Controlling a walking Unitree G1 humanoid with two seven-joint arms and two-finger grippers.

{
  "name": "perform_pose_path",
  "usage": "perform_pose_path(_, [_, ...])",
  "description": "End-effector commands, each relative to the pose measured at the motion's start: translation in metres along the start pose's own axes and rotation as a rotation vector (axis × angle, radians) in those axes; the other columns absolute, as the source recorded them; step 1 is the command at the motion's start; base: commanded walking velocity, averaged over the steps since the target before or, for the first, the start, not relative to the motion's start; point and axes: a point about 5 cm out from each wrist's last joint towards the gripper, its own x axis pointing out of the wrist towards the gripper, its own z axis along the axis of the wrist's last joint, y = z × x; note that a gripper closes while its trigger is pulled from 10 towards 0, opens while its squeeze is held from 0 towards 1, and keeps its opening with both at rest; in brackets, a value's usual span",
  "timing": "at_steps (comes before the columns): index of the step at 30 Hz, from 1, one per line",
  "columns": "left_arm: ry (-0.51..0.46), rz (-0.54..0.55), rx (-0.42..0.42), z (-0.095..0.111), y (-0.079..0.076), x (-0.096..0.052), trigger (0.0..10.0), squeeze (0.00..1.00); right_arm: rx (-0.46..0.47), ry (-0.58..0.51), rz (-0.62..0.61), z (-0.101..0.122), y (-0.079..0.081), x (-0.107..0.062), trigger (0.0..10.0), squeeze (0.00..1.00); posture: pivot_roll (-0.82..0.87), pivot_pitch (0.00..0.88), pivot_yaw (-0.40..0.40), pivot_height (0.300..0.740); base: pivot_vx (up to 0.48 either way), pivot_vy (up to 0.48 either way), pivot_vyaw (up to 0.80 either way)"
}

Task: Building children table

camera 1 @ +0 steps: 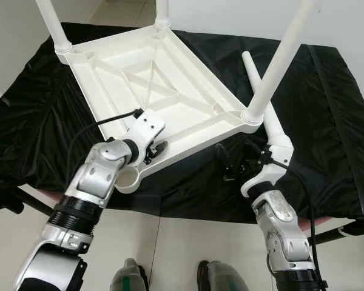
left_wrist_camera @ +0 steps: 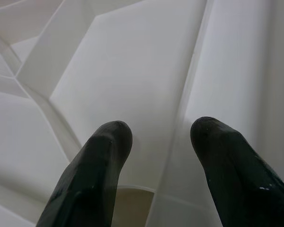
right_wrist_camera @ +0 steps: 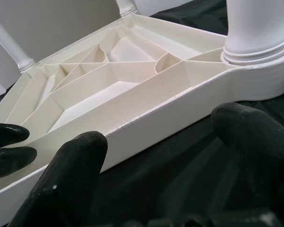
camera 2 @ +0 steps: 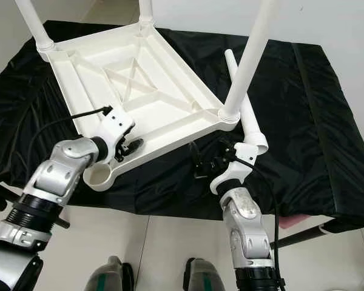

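1. On the black-draped bench (camera 1: 327, 121), upside down: white children's table top (camera 1: 164, 91), three legs already standing in corner sockets, fourth socket (camera 1: 128, 177) at the near-left corner empty.
2. Beside the near-right corner, lying on the cloth: loose fourth leg (camera 1: 264, 103), touching or nearly touching the right arm's wrist housing; hard to tell which.
3. Left claw (camera 1: 155, 148): fingers parted narrowly, both inside the near rim just beside the empty socket, one finger (left_wrist_camera: 99, 161) over the inner panel, the other nearer the rim; grip apparently not closed tight.
4. Right claw (camera 1: 227, 163): spread wide, holding nothing, hovering over cloth just in front of the near rim.
5. Best approach, as a judgement: steady the top with the left claw, turn the right claw back to the leg, grasp near its thick end, carry it upright to the empty socket.
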Motion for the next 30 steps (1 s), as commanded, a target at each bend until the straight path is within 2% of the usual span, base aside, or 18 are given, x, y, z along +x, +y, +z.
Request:
perform_pose_path(1, [0.015, -0.019, -0.023, -0.004, -0.001, -0.002, 10.0, 0.0, -0.001, -0.002, 0.01, 0.0, 0.001, -0.001, 10.0, 0.0, -0.08, 0.05, 0.009, 0.74, 0.0, 0.0, 0.0])
perform_pose_path(6, [0.051, -0.003, 0.027, -0.011, 0.001, -0.001, 10.0, 0.0, -0.001, -0.002, 0.013, -0.001, 0.002, 0.0, 10.0, 0.0, -0.09, 0.048, 0.01, 0.74, 0.0, 0.0, 0.0])
perform_pose_path(14, [0.083, -0.001, 0.038, -0.013, 0.0, 0.007, 10.0, 0.0, -0.004, -0.004, 0.011, 0.0, 0.001, 0.001, 10.0, 0.0, -0.09, 0.052, 0.01, 0.74, 0.0, 0.0, 0.0])
perform_pose_path(19, [0.154, 0.039, 0.035, -0.017, 0.004, 0.022, 10.0, 0.0, -0.006, -0.006, 0.002, 0.001, 0.0, 0.001, 10.0, 0.0, -0.1, 0.062, 0.017, 0.74, 0.0, 0.0, 0.0])
perform_pose_path(26, [0.155, 0.072, 0.012, -0.008, 0.008, 0.034, 9.9, 0.0, -0.005, -0.011, -0.012, 0.002, -0.001, 0.001, 10.0, 0.0, -0.1, 0.065, 0.025, 0.74, 0.0, 0.0, 0.0])
perform_pose_path(27, [0.154, 0.067, 0.012, -0.006, 0.008, 0.037, 4.7, 0.0, -0.004, -0.012, -0.014, 0.001, 0.0, 0.001, 10.0, 0.0, -0.11, 0.066, 0.029, 0.74, 0.0, 0.0, 0.0])
perform_pose_path(29, [0.153, 0.062, 0.015, -0.005, 0.007, 0.038, 4.7, 0.0, -0.003, -0.012, -0.015, 0.001, 0.0, 0.001, 10.0, 0.0, -0.11, 0.066, 0.029, 0.74, 0.0, 0.0, 0.0])
perform_pose_path(30, [0.158, 0.057, 0.025, -0.003, 0.007, 0.041, 3.4, 0.0, -0.002, -0.013, -0.02, 0.001, 0.0, 0.001, 10.0, 0.0, -0.11, 0.067, 0.033, 0.74, 0.0, 0.0, 0.0])
